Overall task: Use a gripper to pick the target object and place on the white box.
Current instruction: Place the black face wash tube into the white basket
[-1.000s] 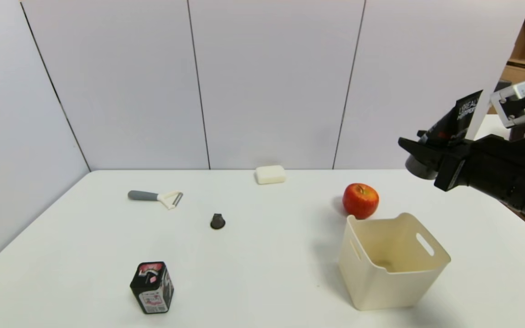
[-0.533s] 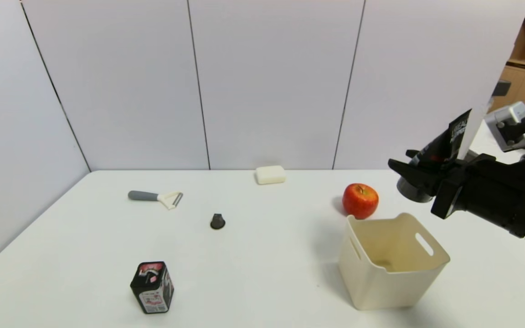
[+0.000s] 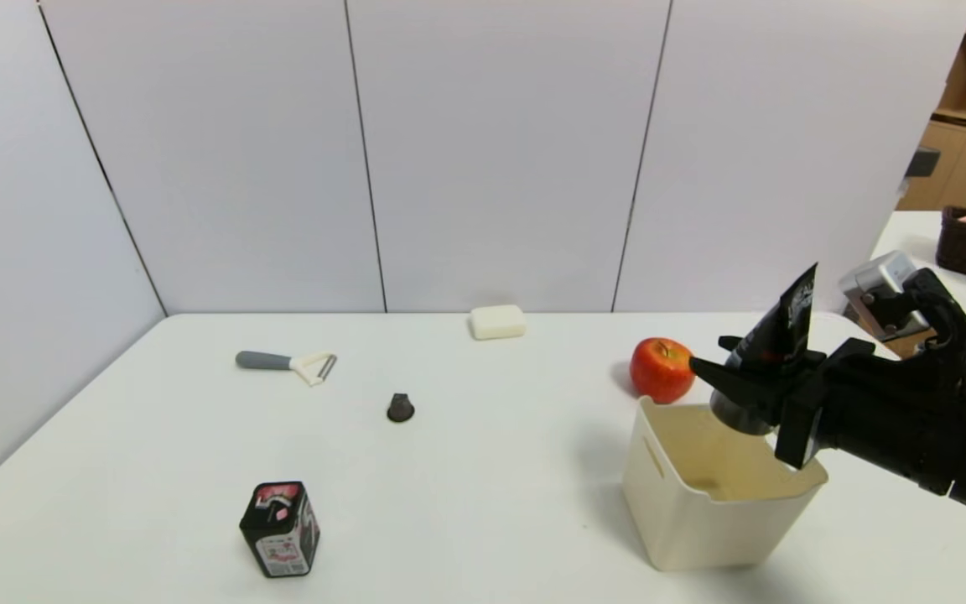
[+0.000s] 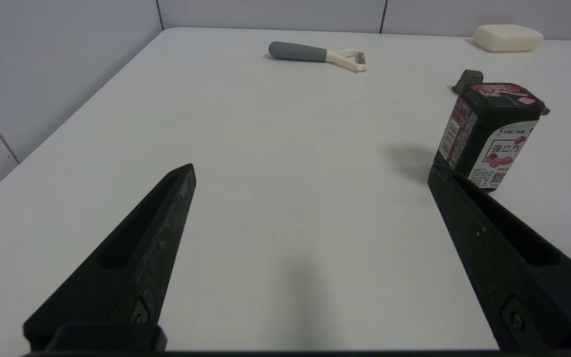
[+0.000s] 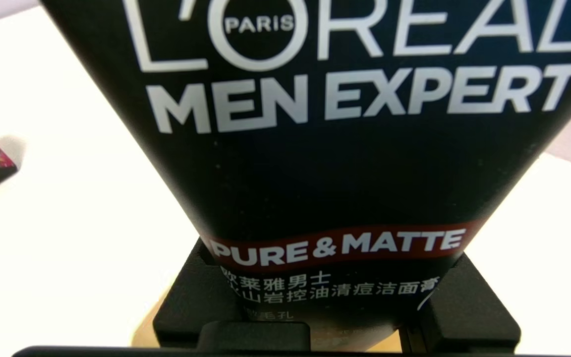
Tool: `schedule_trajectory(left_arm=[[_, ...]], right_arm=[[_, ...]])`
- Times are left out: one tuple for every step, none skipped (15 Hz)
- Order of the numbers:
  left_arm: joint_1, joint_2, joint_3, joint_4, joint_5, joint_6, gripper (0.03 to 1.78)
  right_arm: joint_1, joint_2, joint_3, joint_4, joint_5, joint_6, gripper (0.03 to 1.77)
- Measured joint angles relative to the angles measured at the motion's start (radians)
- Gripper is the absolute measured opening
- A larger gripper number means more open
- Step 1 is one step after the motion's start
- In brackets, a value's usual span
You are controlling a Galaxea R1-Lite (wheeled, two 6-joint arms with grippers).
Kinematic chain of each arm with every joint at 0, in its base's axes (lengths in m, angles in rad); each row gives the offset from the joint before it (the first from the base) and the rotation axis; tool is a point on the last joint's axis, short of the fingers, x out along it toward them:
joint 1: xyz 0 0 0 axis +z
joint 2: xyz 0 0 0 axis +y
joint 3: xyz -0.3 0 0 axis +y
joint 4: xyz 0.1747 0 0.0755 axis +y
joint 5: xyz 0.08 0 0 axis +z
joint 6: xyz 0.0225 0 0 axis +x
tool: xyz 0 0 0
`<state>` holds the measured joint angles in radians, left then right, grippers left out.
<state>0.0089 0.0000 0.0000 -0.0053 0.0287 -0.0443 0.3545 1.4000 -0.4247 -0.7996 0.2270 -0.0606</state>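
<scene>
The white table (image 3: 466,470) carries everything, and the cream-white bin (image 3: 705,512) sits directly beneath the right gripper (image 3: 751,382), its open top up to receive a drop. That gripper is closed on the lower body of the L'Oréal Men Expert tube (image 3: 785,323), crimped end up and cap end hanging over the bin's mouth, so letting go should drop it inside. A red apple (image 3: 662,369) lies just beyond the fingertips. The left gripper (image 4: 310,173) hangs spread wide and empty over bare table, a black gum tin (image 4: 488,134) beside one finger.
</scene>
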Motion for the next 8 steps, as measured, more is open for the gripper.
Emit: schedule_trajectory(left_arm=[[0.0, 0.0, 0.0, 0.0, 0.0, 0.0, 1.69], [0.0, 0.0, 0.0, 0.0, 0.0, 0.0, 1.69], [0.0, 0.0, 0.0, 0.0, 0.0, 0.0, 1.69], [0.0, 0.0, 0.0, 0.0, 0.0, 0.0, 1.69], [0.0, 0.0, 0.0, 0.0, 0.0, 0.0, 1.69], [0.0, 0.0, 0.0, 0.0, 0.0, 0.0, 1.69], [0.0, 0.0, 0.0, 0.0, 0.0, 0.001, 1.69], [0.0, 0.0, 0.0, 0.0, 0.0, 0.001, 1.69]], right_arm=[[0.002, 0.002, 0.001, 0.007, 0.0, 0.0, 0.75], [0.003, 0.007, 0.002, 0.012, 0.0, 0.0, 0.75], [0.004, 0.013, 0.003, 0.014, 0.0, 0.001, 0.75], [0.004, 0.022, 0.003, 0.014, 0.0, 0.002, 0.75], [0.004, 0.031, 0.0, 0.013, 0.0, 0.003, 0.75], [0.004, 0.039, -0.002, 0.013, 0.0, 0.004, 0.75], [0.004, 0.048, -0.002, 0.009, 0.0, 0.005, 0.75], [0.004, 0.055, -0.003, 0.004, 0.0, 0.007, 0.75]])
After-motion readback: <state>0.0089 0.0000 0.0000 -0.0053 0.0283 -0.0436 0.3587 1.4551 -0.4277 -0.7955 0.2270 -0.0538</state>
